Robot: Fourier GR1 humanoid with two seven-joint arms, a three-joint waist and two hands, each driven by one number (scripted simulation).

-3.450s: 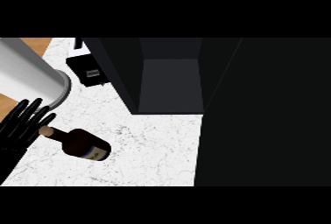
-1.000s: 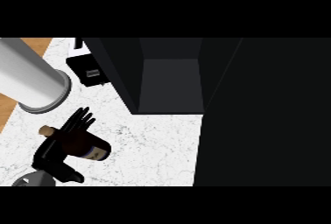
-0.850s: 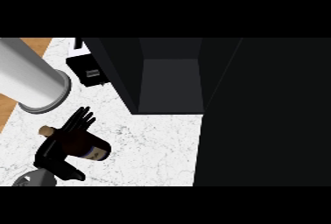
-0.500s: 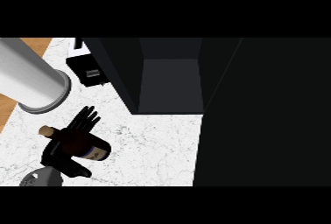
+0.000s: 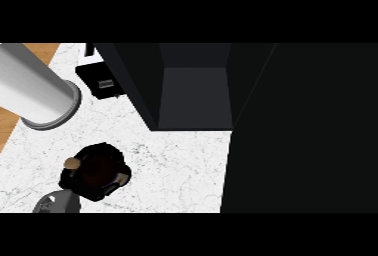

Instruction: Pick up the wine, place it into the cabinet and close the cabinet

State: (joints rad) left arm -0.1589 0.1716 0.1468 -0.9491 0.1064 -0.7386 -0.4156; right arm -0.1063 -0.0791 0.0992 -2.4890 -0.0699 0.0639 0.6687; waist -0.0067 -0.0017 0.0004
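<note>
The wine bottle [image 5: 94, 169] stands on the white marble counter [image 5: 177, 165] at the lower left, its tan cork end pointing left. My left hand [image 5: 83, 188] comes in from the lower left edge and is curled round the bottle's dark body, hiding most of it. The black cabinet [image 5: 196, 95] stands open at the back centre, well to the upper right of the bottle, with a dark bare inside. My right hand does not show.
The cabinet's open door [image 5: 303, 125] fills the right side as a big black panel. A large grey cylinder [image 5: 37, 95] stands at the upper left, and a small black box [image 5: 100, 82] sits between it and the cabinet.
My left hand came in from the left edge over the bottle. Its fingers, straight half a second ago, have now curled round the bottle. The bottle has tipped a little.
</note>
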